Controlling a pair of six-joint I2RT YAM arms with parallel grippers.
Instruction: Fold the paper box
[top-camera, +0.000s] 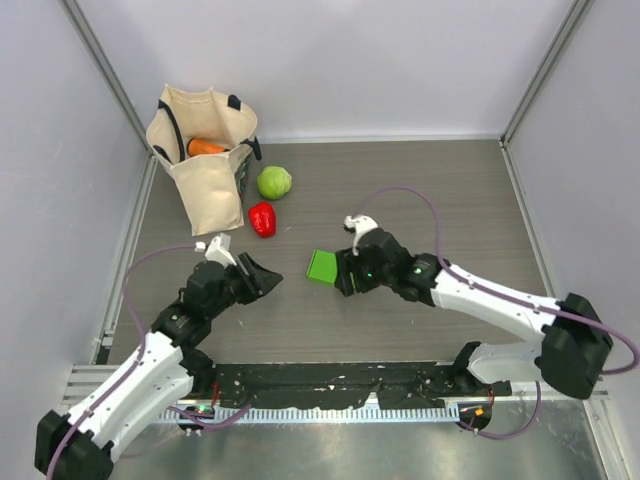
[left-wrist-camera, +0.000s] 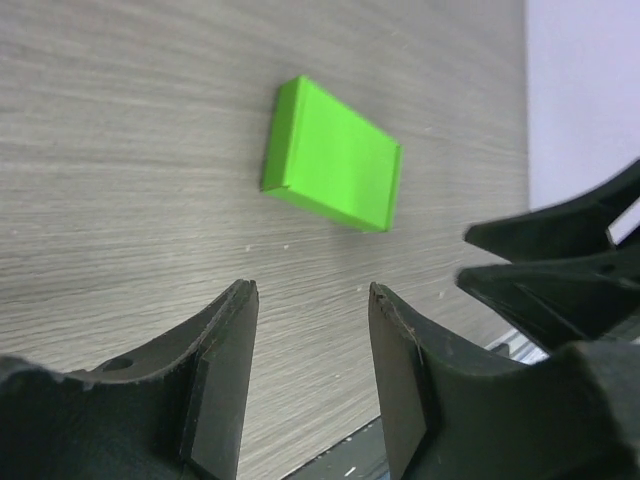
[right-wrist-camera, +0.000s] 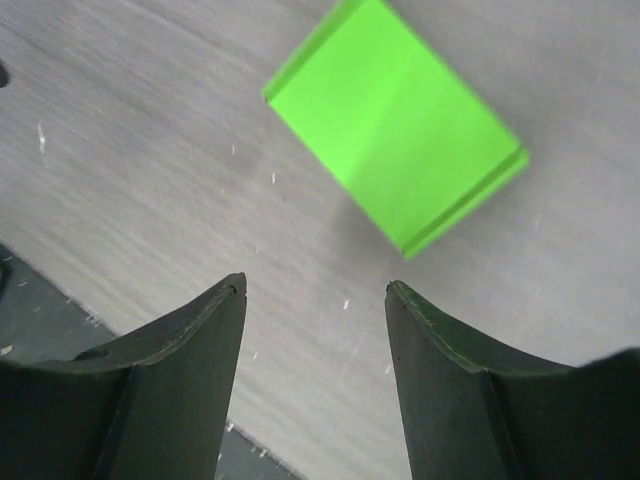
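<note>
between the released left hand (top-camera: 266, 279) and released right hand (top-camera: 341, 272), the paper box (top-camera: 322, 266) lies folded, untouched.

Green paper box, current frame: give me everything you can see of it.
The paper box is bright green thin card, folded into a flat, closed rectangular block with crisp edges and a narrow lip along one edge. It lies flat near the middle of the wood-grain table. Only the table touches it: the right gripper is open just short of it, the left gripper open and farther off.
</note>
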